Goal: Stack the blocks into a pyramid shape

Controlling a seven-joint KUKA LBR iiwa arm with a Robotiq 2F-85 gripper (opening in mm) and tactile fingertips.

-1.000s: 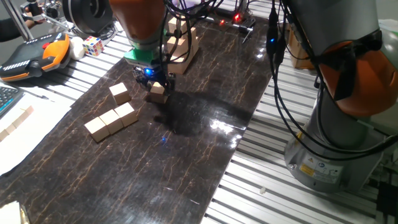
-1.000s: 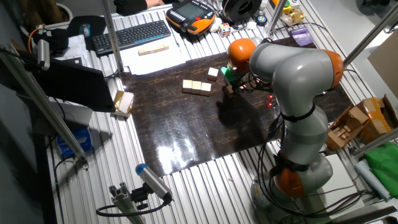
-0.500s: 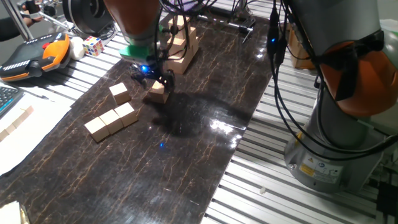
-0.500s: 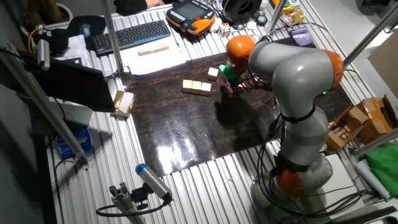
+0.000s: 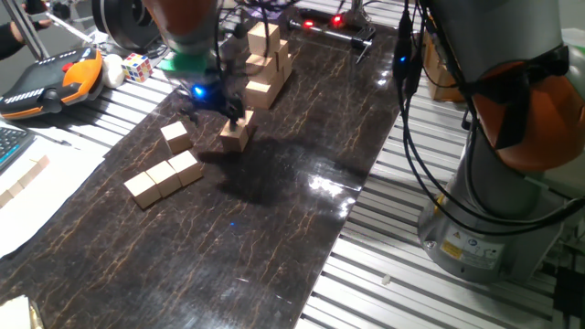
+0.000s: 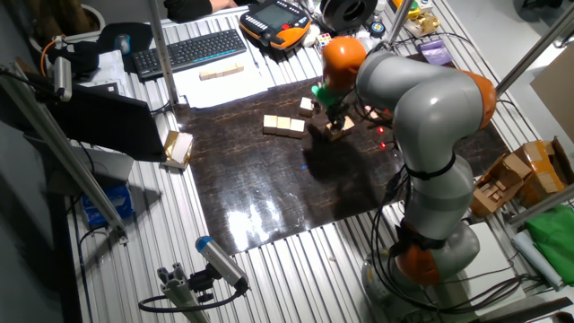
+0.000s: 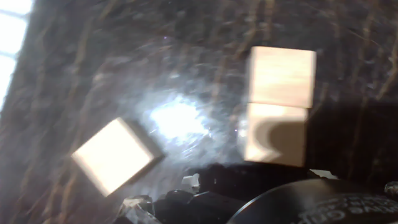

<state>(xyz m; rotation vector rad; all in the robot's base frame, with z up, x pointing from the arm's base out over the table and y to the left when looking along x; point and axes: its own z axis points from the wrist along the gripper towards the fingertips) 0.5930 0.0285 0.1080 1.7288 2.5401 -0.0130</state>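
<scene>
Hanging above the dark marbled mat (image 5: 302,183), the two-finger gripper (image 5: 212,102) sat just over a small light tan wooden cube (image 5: 235,134) that lay alone on the mat, and its dark fingers were spread wide open, not gripping that cube, though whether they were touching it could not be made out from either fixed view or from the blurred hand view. To the cube's left in the one fixed view lay another lone tan cube (image 5: 175,137), and nearer the camera a short row of three tan cubes (image 5: 164,177) lay touching one another. At the mat's far edge stood a stepped pile of similar wooden cubes (image 5: 262,59), apart from the gripper. A small multicoloured puzzle cube (image 5: 137,66) and an orange and black handheld pendant (image 5: 55,82) rested on the slatted metal table (image 5: 439,292) to the left. In the other fixed view the grey and orange arm (image 6: 421,99) arched over the mat with the gripper (image 6: 328,115) close to the row of three (image 6: 283,126). The hand view showed one pale cube (image 7: 113,155) at lower left and two pale cubes (image 7: 278,106) touching at the right, all on the dark surface.
</scene>
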